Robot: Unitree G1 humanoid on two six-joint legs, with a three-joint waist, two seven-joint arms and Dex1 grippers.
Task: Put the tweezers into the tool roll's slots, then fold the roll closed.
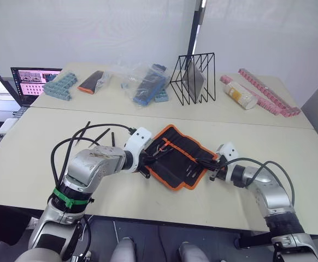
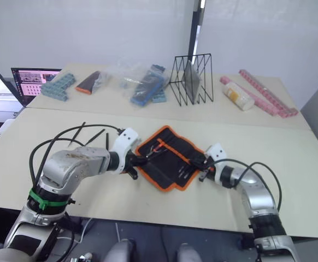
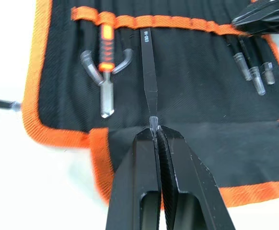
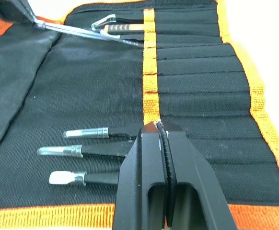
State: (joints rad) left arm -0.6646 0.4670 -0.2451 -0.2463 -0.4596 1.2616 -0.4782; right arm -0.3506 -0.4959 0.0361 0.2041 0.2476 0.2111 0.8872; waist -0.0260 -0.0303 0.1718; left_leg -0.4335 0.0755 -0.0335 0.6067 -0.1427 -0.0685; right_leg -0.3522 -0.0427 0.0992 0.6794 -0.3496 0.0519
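One tool roll (image 1: 178, 157) is being shown lying open on the near table. Four tweezers are being counted in its slots (image 4: 197, 76): three capped ones (image 4: 77, 151) side by side near one end, and one (image 3: 149, 72) being pinched at its tip by the left gripper (image 3: 155, 128). One orange-handled tool (image 3: 106, 72) is being seen beside it. Four loose slim black pieces (image 1: 96, 135) are being counted on the table. Two grippers are being seen, left and right (image 4: 157, 127).

tool roll (image 1: 182, 156) open on table (image 1: 33, 158) | end effectors at both ends
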